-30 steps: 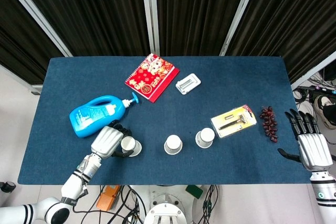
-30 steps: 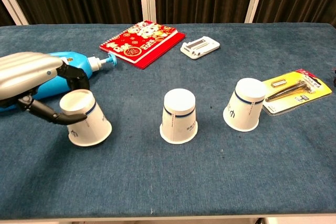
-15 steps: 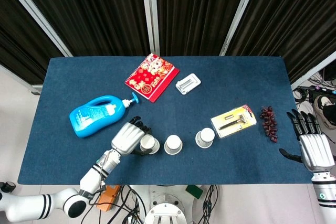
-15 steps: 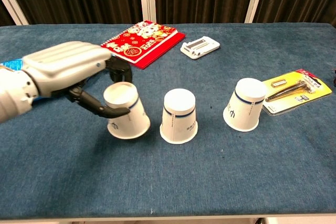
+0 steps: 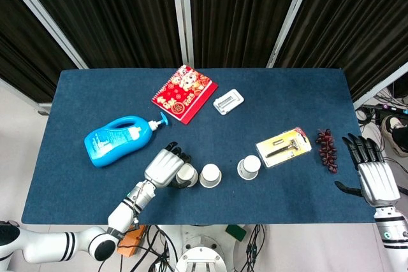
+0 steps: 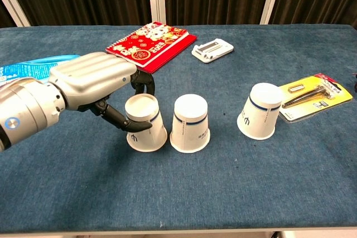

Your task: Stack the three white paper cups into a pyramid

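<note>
Base nearly paired: left hand [image 6: 97,85] grasps left cup [image 6: 146,122] just beside, maybe touching, middle cup [image 6: 190,123]; third cup [image 6: 260,111] apart on bench [image 6: 223,193], unstacked; right hand [image 5: 372,173] spread, empty

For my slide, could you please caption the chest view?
Left hand holds one inverted paper cup beside the middle cup; the third cup stands apart.

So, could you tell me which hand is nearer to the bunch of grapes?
Right. The right hand hovers open just beside the grapes, while the left hand grips a paper cup far across the table.
</note>
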### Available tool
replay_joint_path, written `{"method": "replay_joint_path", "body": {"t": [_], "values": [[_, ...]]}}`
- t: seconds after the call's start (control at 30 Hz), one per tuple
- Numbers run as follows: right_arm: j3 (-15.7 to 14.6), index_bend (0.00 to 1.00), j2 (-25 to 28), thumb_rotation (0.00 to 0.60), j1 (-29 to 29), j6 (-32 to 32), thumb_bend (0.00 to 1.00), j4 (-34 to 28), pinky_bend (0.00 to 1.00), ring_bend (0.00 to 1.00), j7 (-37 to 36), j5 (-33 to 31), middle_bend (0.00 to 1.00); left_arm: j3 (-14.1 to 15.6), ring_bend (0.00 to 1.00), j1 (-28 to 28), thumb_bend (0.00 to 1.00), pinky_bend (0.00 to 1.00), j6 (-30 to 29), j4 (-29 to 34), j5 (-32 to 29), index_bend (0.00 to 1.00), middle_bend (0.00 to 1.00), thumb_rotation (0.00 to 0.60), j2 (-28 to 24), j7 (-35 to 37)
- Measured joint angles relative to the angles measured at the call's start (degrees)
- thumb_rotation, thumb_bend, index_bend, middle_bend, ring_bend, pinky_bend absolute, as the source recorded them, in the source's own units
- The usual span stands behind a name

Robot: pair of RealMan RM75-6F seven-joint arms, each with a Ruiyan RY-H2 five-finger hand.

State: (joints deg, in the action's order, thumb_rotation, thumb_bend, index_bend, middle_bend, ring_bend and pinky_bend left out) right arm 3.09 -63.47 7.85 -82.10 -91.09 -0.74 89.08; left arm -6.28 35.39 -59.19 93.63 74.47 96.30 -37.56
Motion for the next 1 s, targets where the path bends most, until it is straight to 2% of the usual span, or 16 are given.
{"method": "replay_joint_path", "body": {"t": [0.13, 0.3, 0.4, 0.6, 0.73, 1.0], "values": [[0.18, 0.0, -0.05, 0.6, 1.61, 2.22, 0.16, -0.76, 0.09, 0.0, 0.14, 0.22, 0.09, 0.31, 0.28, 0.3, 0.19, 0.2, -0.26, 0.48, -0.07, 0.32, 0.4, 0.355, -0.09, 0.01], [0.44, 0.0, 0.02, 0.6, 4.09, 5.99, 0.16, -2.07, 0.09, 0.0, 1.06, 0.25, 0.09, 0.71, 0.18, 0.16, 0.14, 0.17, -0.83, 1.58, -0.54, 0.16, 0.27, 0.334, -0.72, 0.1], [0.52, 0.0, 0.19, 0.6, 6.39, 9.51, 0.16, -3.55, 0.12, 0.0, 1.3, 0.55, 0.09, 1.02, 0.13, -0.49, 0.12, 0.15, -2.56, 2.58, 0.21, 0.11, 0.22, 0.333, -1.64, 0.66], [0.88, 0.11, -0.33, 0.6, 12.98, 18.75, 0.17, -6.77, 0.16, 0.04, 3.46, 1.43, 0.16, 2.02, 0.11, -4.02, 0.12, 0.13, -9.95, 5.69, 3.59, 0.1, 0.21, 0.328, -5.85, 3.11], [1.45, 0.15, -2.79, 0.6, 17.81, 25.39, 0.25, -7.98, 0.17, 0.06, 7.92, 0.56, 0.17, 2.99, 0.11, -7.46, 0.12, 0.12, -15.04, 7.73, 5.44, 0.1, 0.21, 0.326, -10.01, 5.08], [2.86, 0.26, -9.16, 0.6, 23.65, 31.35, 0.36, -6.72, 0.2, 0.12, 15.4, -4.74, 0.26, 4.28, 0.11, -12.66, 0.12, 0.12, -19.98, 8.94, 6.25, 0.1, 0.21, 0.326, -15.19, 10.23]]}}
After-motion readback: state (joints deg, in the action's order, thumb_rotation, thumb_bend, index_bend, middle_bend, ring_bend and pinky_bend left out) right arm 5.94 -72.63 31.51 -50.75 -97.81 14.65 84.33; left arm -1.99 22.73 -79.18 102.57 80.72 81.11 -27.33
